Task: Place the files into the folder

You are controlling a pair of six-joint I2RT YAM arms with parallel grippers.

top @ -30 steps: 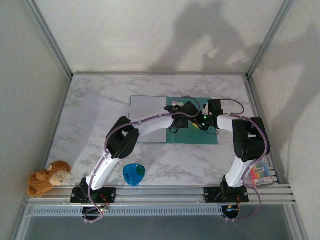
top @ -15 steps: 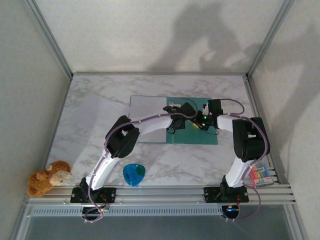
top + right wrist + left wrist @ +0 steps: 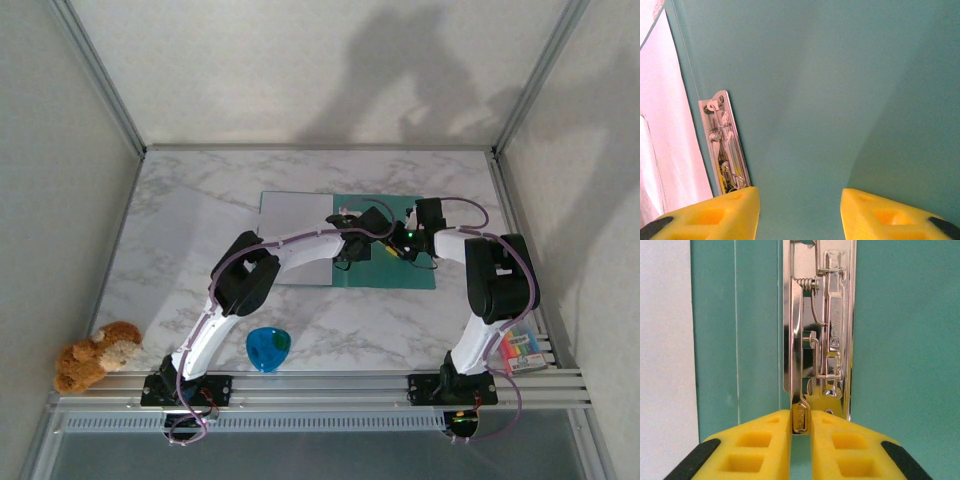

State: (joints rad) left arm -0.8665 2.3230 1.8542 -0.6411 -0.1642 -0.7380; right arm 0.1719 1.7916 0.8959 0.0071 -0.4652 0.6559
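Pale grey files [image 3: 295,238] lie flat on the left, beside the teal spine strip of the open folder [image 3: 385,277], which rests mid-table on the marble table [image 3: 180,220]. Whether the grey sheet is loose paper or partly the inner cover cannot be told. Along the spine runs the metal clip [image 3: 832,330]. Its long axis points straight away from the left gripper [image 3: 801,426], in line with the gap between the fingers. The clip lever [image 3: 801,412] stands in that gap, and both yellow pads press against it, so the left arm is the one engaged. Just to the right, the right gripper [image 3: 800,202] hangs over the bare teal panel with its jaws apart and empty, the clip lying to its left.
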